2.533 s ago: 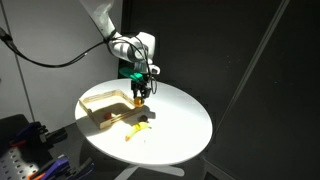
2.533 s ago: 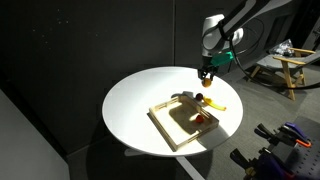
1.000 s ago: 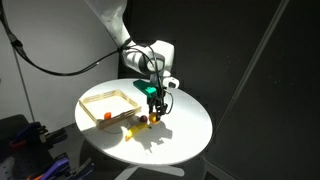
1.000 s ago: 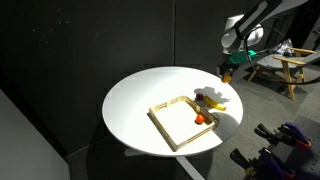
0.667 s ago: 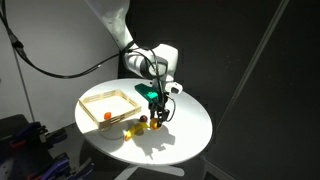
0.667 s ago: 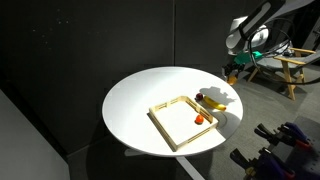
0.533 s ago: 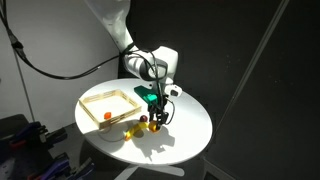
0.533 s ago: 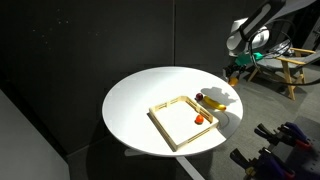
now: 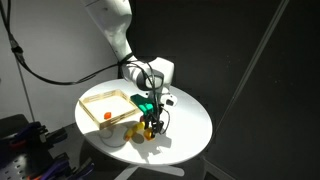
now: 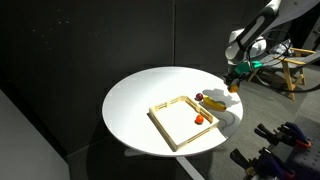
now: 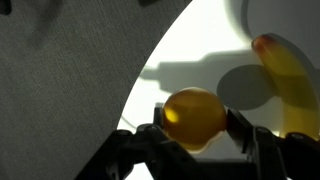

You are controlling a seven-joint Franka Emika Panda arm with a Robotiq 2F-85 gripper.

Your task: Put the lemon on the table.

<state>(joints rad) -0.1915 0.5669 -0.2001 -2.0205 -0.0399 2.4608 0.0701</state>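
Observation:
My gripper is shut on the lemon, a small round yellow-orange fruit held between both fingers. In both exterior views the gripper holds the lemon low over the round white table, outside the tray and near the table's rim. In the wrist view the white table top lies right under the lemon, with the table's curved edge just to its left.
The square light-wood tray holds a small orange-red fruit. A yellow banana and a small dark-red fruit lie beside the tray, close to the gripper. Dark floor lies beyond the table edge.
The gripper has carried the lemon from over the tray out across the table towards its rim, past the banana, and has come lower.

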